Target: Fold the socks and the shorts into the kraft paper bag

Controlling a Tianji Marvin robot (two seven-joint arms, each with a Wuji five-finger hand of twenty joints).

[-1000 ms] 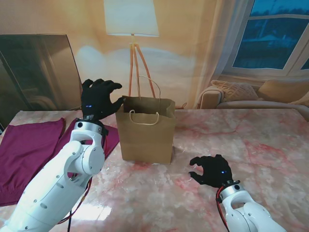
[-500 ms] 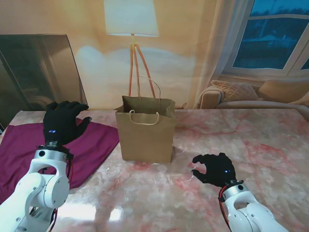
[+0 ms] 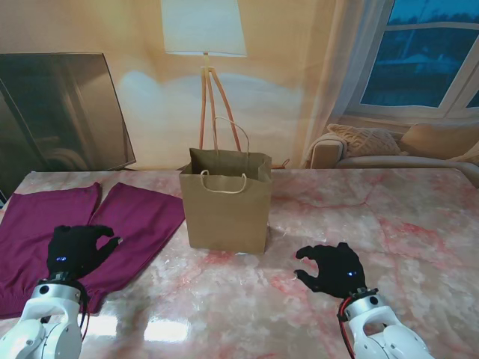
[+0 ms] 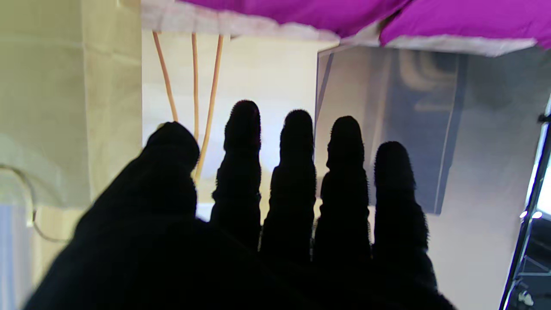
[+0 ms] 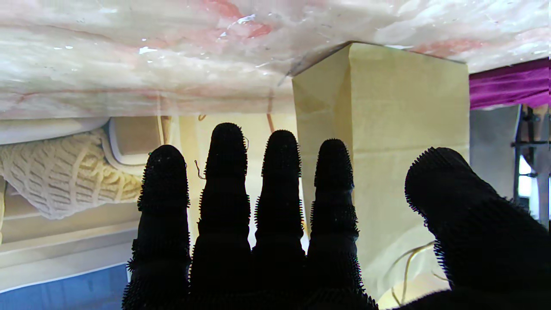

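Left hand (image 3: 75, 250) hovers over the shorts (image 3: 45, 224), fingers (image 4: 297, 172) spread, empty; right hand (image 3: 333, 269) open too. Risk: bunched cloth snagging the bag (image 3: 227, 202) rim, tipping it.

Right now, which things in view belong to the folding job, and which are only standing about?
For the job:
- purple shorts, spread flat
- kraft paper bag, upright and open
- left hand, right hand, both empty

Not for the job:
- floor lamp
- sofa

No socks visible.

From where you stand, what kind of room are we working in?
Probably a staged living room, possibly only a printed backdrop: a floor lamp behind the kraft paper bag, a sofa under a window, and a marble-look table.
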